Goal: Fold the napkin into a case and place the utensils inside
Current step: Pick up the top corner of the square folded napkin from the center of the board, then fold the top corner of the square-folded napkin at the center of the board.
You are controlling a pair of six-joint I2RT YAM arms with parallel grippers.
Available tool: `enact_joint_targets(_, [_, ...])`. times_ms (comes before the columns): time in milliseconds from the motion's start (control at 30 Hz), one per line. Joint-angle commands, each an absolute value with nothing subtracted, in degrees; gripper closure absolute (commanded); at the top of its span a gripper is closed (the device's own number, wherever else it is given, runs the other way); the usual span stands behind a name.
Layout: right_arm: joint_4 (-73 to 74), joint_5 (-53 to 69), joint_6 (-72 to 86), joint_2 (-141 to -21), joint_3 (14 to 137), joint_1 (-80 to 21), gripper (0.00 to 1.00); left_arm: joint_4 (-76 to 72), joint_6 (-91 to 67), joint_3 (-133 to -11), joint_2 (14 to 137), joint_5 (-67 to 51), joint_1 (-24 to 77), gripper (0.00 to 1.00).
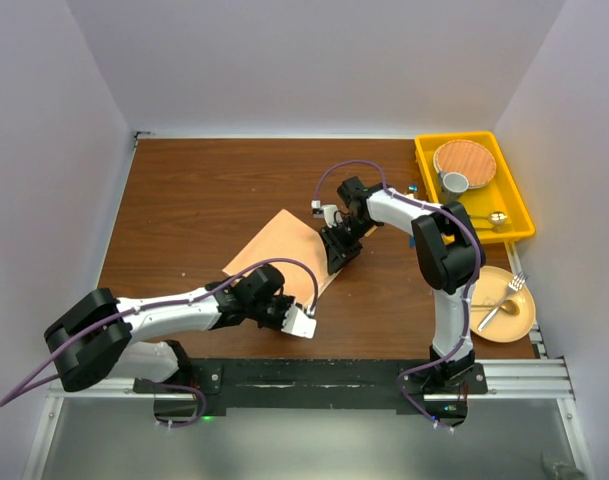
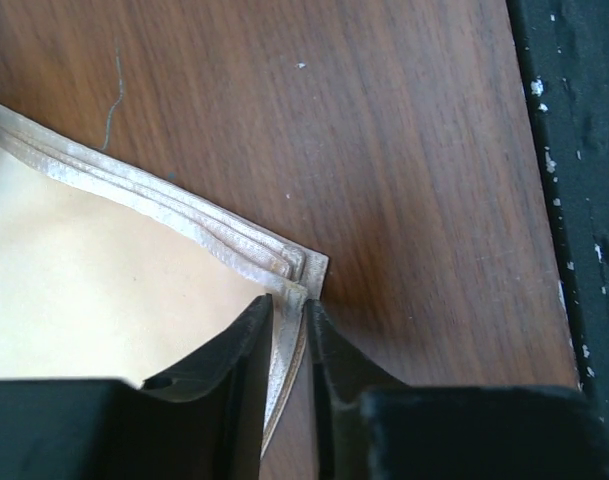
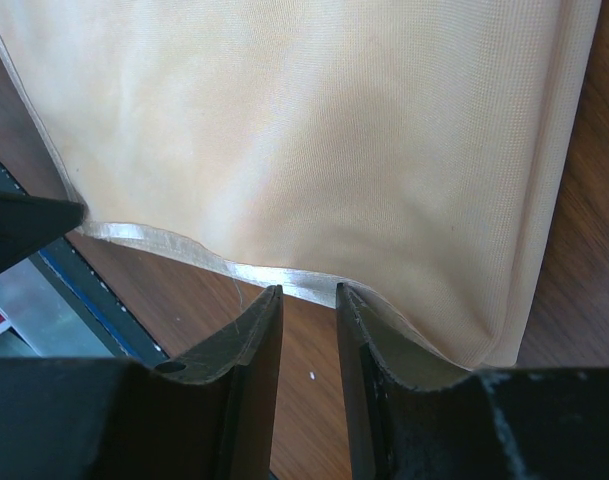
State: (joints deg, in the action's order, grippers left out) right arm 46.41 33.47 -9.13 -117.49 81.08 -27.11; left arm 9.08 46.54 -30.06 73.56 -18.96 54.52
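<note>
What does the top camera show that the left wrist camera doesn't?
Only the top view shows the whole folded napkin, the right gripper at its right side, the yellow tray with a cup in it, and the fork on the yellow plate. Only the left wrist view shows the napkin's stacked hemmed layers at one corner, with the hem between the left gripper's closing fingers. Both show the napkin lying on the brown table.
</note>
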Motion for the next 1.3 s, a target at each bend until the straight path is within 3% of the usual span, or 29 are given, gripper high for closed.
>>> enact_joint_targets(0, [45.4,33.8,-9.2,-117.2,80.2,-27.3,0.67,5.4,45.8,-30.1,72.9,-17.6,54.8,0.81])
enact_joint_targets(200, [45.8,34.1,-9.2,-117.0,80.5,-27.3,0.67,6.4,45.1,-30.4,70.6,-17.2,54.8,1.0])
enact_joint_targets(400, [47.1,35.0,-9.0,-116.1,82.0,-27.3,0.66,9.5,44.6,-34.0,68.4,-18.2,52.4,1.0])
enact_joint_targets(567, [47.4,39.8,-6.2,-113.0,83.8,-26.0,0.61,12.1,45.1,-40.2,71.6,-22.9,44.1,1.0])
enact_joint_targets(700, [45.5,44.4,-2.7,-111.7,86.8,-22.2,0.49,10.4,45.0,-44.1,76.0,-25.0,38.6,1.0])
enact_joint_targets(833, [44.1,44.6,-1.5,-111.0,88.9,-20.6,0.31,9.3,44.6,-50.1,81.8,-27.2,34.5,1.0])
enact_joint_targets(900, [42.7,44.5,-1.1,-110.8,88.9,-20.0,0.28,9.2,44.2,-52.5,85.6,-27.9,32.3,1.0])
enact_joint_targets(1267, [38.8,42.0,-0.4,-112.5,88.4,-19.4,0.3,10.5,43.6,-67.8,101.8,-30.3,23.3,1.0])
